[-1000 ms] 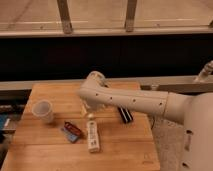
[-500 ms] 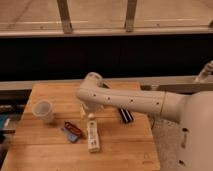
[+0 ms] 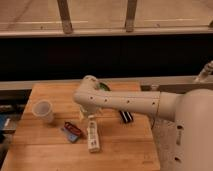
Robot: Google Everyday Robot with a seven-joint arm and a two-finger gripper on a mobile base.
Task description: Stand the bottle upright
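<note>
**Gripper low over the lying bottle's top end**

The gripper [image 3: 85,114] hangs beneath the rounded end of the arm, near the middle of the wooden table [image 3: 45,150]. It points down at the boards. Most of it is hidden by the arm's thick casing, but it is partly open. Its lower tip shows just above and slightly left of the far end of the bottle [image 3: 93,136]; whether the two touch cannot be made out.

The arm [image 3: 125,102] reaches in from the right as one long, cream-white tube. It lies nearly level, rising a little toward its left end. There it ends in a domed joint, and the wrist drops from that joint toward the table. On the right the tube widens into the robot's large pale body [image 3: 195,130], which fills the lower right corner.

The bottle lies flat on its side on the table, long axis running roughly from far to near, with its near end toward the front edge. Just left of it lies a small red and blue packet [image 3: 72,131], slanted. Farther left a white cup [image 3: 43,111] stands upright, well apart from the bottle. A black bar [image 3: 126,117] lies to the right of the bottle, partly under the arm. A green bowl [image 3: 104,86] peeks out behind the arm's joint, near the table's far edge.
</note>
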